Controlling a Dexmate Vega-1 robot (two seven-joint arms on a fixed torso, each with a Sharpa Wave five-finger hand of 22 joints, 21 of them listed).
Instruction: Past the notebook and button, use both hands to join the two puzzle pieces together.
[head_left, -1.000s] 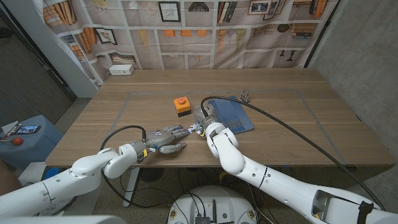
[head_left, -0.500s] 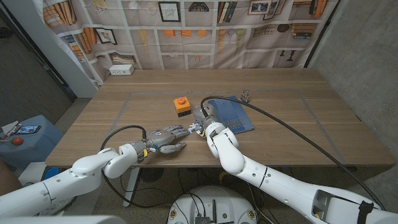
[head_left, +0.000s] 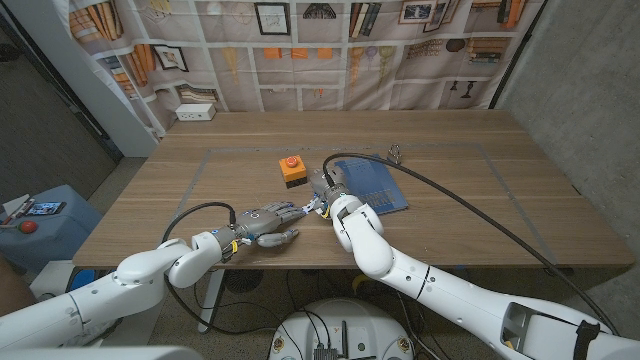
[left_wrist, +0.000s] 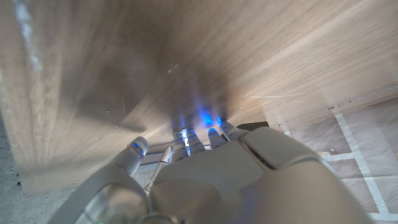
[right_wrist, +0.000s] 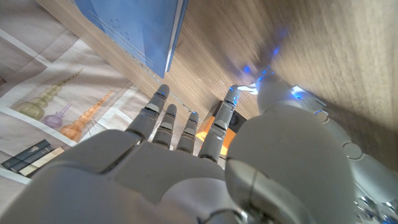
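My left hand (head_left: 262, 222) lies low over the table's near middle, its fingers stretched toward my right hand (head_left: 328, 190). The two hands' fingertips meet at a small pale spot (head_left: 314, 206); I cannot tell whether it is a puzzle piece. In the left wrist view the left hand (left_wrist: 211, 180) points its fingers (left_wrist: 186, 142) down at the wood, and what is under them is hidden. In the right wrist view my right hand (right_wrist: 168, 162) reaches over the table beside the blue notebook (right_wrist: 134, 31) and the orange button box (right_wrist: 216, 129). No puzzle piece shows plainly.
The blue notebook (head_left: 382, 184) lies right of the right hand, and the orange button box (head_left: 291, 171) stands just behind the hands. A small metal object (head_left: 397, 153) sits beyond the notebook. A white box (head_left: 196, 113) is at the table's far left.
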